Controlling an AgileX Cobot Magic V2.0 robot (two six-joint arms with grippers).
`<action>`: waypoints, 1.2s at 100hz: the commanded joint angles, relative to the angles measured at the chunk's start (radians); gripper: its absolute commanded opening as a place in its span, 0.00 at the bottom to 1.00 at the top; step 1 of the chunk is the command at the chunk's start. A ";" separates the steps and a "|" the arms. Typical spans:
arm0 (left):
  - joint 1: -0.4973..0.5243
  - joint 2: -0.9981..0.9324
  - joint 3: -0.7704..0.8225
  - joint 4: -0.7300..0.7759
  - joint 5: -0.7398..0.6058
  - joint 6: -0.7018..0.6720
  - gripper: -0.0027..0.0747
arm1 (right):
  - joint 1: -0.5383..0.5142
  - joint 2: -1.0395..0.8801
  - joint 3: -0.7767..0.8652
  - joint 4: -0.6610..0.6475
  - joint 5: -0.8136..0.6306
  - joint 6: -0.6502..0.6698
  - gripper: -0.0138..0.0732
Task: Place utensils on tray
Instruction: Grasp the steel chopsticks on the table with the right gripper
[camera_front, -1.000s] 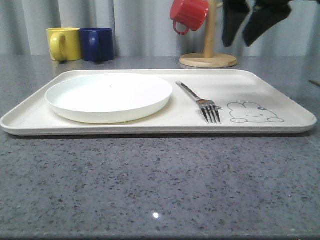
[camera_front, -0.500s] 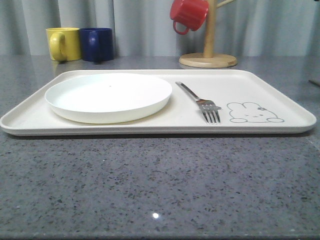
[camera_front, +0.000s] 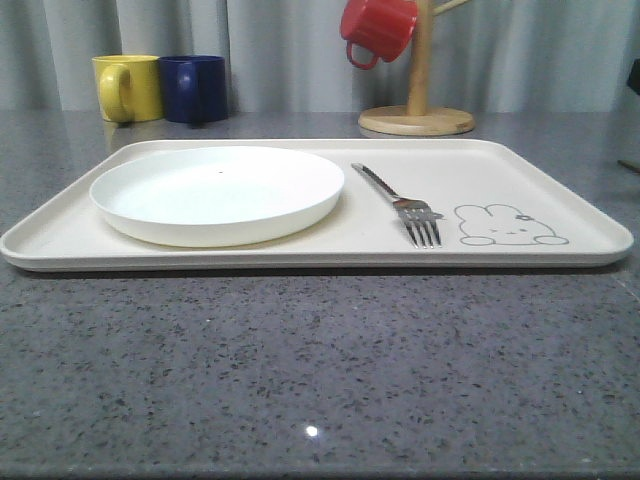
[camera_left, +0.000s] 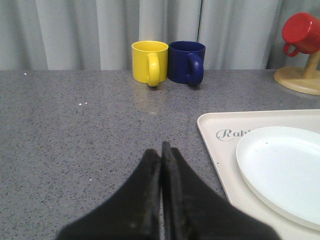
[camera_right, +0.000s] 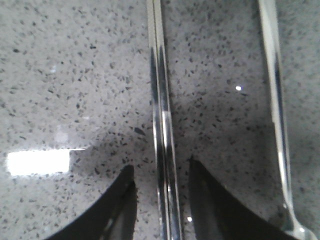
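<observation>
A silver fork (camera_front: 398, 204) lies on the cream tray (camera_front: 560, 190), between the white plate (camera_front: 217, 193) and the rabbit drawing. In the right wrist view a pair of silver chopsticks (camera_right: 161, 115) lies side by side on the speckled counter. My right gripper (camera_right: 161, 172) is open, one black finger on each side of the chopsticks, not touching them. A slim silver spoon handle (camera_right: 276, 110) lies beside them. My left gripper (camera_left: 161, 150) is shut with nothing in it, well above the counter beside the tray's corner (camera_left: 210, 125).
A yellow mug (camera_front: 128, 87) and a navy mug (camera_front: 193, 88) stand behind the tray at the far left. A wooden mug tree (camera_front: 417, 110) with a red mug (camera_front: 377, 28) stands behind the tray's far edge. A dark arm part (camera_front: 633, 85) shows at the right edge.
Earlier the right gripper hung at the upper right of the front view, by the mug tree. It has left that spot. Tray, plate and fork have not moved.
</observation>
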 joint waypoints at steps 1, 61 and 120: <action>0.001 0.005 -0.026 -0.010 -0.070 -0.007 0.01 | -0.007 -0.024 -0.030 -0.001 -0.030 -0.015 0.48; 0.001 0.005 -0.026 -0.010 -0.070 -0.007 0.01 | -0.007 0.013 -0.030 -0.001 -0.018 -0.015 0.21; 0.001 0.005 -0.026 -0.010 -0.070 -0.007 0.01 | 0.047 -0.167 -0.063 0.152 0.004 0.009 0.11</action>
